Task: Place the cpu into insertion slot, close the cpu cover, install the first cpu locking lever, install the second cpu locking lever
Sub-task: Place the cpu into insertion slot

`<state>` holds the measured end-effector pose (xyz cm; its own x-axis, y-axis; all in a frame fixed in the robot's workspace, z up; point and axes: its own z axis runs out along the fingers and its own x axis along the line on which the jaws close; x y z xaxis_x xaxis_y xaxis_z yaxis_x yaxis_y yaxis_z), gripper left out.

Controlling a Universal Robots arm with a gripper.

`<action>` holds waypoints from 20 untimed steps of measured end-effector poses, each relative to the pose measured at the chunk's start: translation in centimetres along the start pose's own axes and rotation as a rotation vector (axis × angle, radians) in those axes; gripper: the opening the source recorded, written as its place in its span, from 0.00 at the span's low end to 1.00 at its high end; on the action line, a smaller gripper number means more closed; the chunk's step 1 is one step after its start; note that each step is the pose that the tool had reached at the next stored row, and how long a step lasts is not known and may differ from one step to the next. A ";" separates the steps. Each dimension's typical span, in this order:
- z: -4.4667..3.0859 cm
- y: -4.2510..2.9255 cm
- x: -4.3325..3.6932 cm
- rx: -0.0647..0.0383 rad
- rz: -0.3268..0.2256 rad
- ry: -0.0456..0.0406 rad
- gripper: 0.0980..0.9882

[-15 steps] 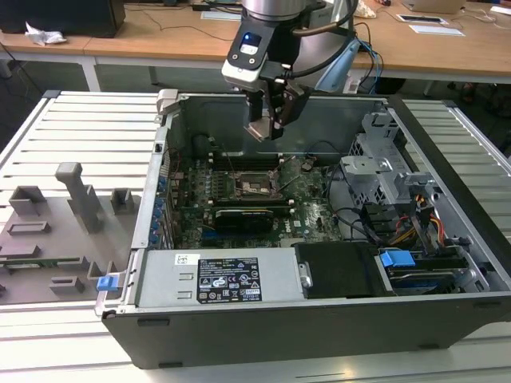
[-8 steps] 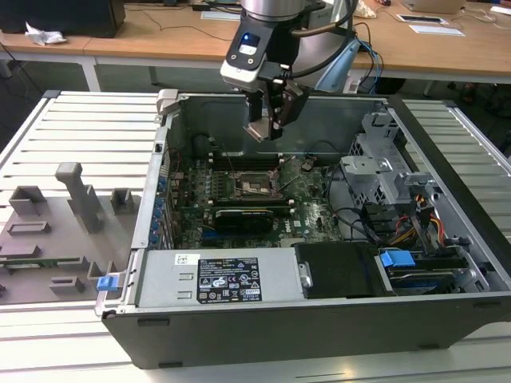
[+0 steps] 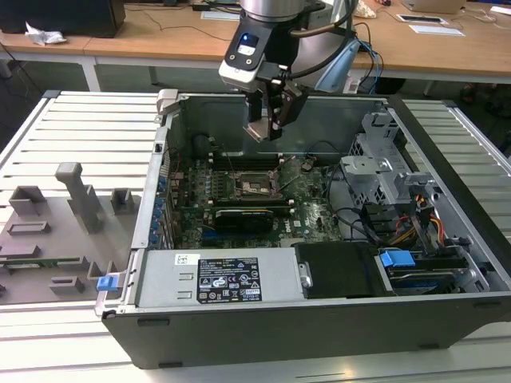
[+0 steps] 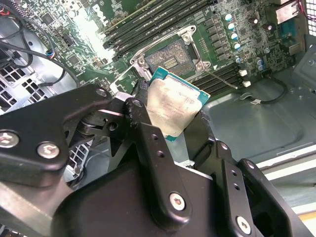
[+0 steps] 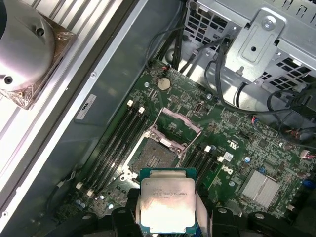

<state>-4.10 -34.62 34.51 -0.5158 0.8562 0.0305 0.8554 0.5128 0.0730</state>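
My gripper (image 3: 267, 126) hangs inside the open computer case, shut on the cpu (image 4: 175, 105). The cpu (image 5: 168, 203) is a small square chip with a silver top and a teal edge, pinched by two opposite sides between the black fingers (image 4: 148, 140). It is held in the air, apart from the green motherboard (image 3: 311, 211). The insertion slot (image 5: 155, 158) lies below and a little ahead of the chip, its dark pin field bare. The cpu cover (image 5: 168, 137) stands flipped up at the slot's far side. In the exterior view the insertion slot (image 3: 257, 185) sits below the gripper.
Long memory slots (image 5: 121, 136) flank the socket on both sides. A black graphics card (image 3: 243, 217) lies in front of it, the power supply (image 3: 231, 279) nearer still. A metal drive cage (image 3: 383, 171) with cables fills the exterior view's right. A grey fixture board (image 3: 64, 215) lies at its left.
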 end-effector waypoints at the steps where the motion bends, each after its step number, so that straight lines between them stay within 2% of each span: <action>1: 0.00 0.00 0.00 0.000 0.001 -0.0001 0.49; 20: 0.17 -0.15 0.08 0.001 0.035 -0.0011 0.49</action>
<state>-4.26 -34.62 34.33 -0.4854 0.8737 0.0319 0.8730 0.4825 0.0705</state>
